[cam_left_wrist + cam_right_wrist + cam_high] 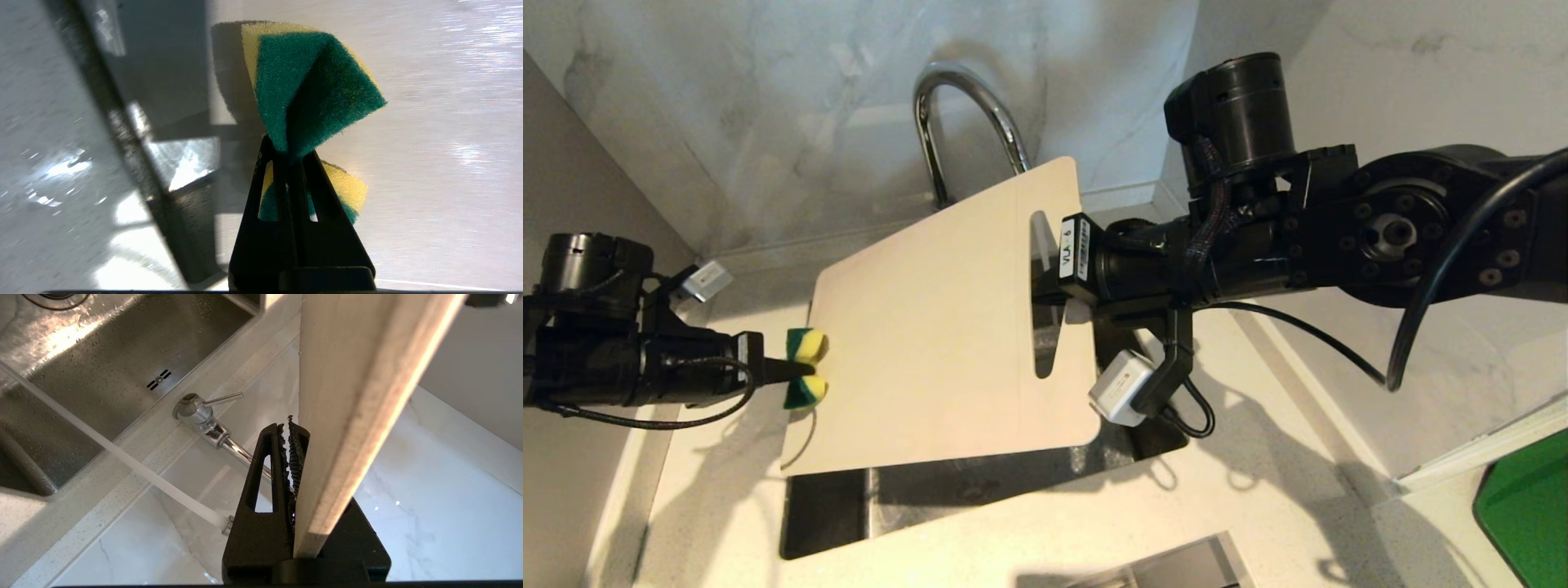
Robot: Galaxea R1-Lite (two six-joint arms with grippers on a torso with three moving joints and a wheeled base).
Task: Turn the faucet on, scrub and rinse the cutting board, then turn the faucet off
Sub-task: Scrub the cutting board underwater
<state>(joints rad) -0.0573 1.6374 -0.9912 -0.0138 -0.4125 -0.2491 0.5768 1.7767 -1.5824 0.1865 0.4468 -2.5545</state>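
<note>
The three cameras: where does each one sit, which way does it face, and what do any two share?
Head view: from above, facing down at the sink; both arms show, the board between them.
Left wrist view: behind the left gripper, shut on the sponge, facing the board.
Right wrist view: behind the right gripper, gripping the board's edge, facing the faucet and running water.
All share the board.

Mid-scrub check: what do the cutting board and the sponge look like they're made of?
Cutting board: likely wood; smooth matte cream face, thin rigid edge. Sponge: soft yellow foam with a fuzzy green scouring layer, pinched and folded in the left end effector.
</note>
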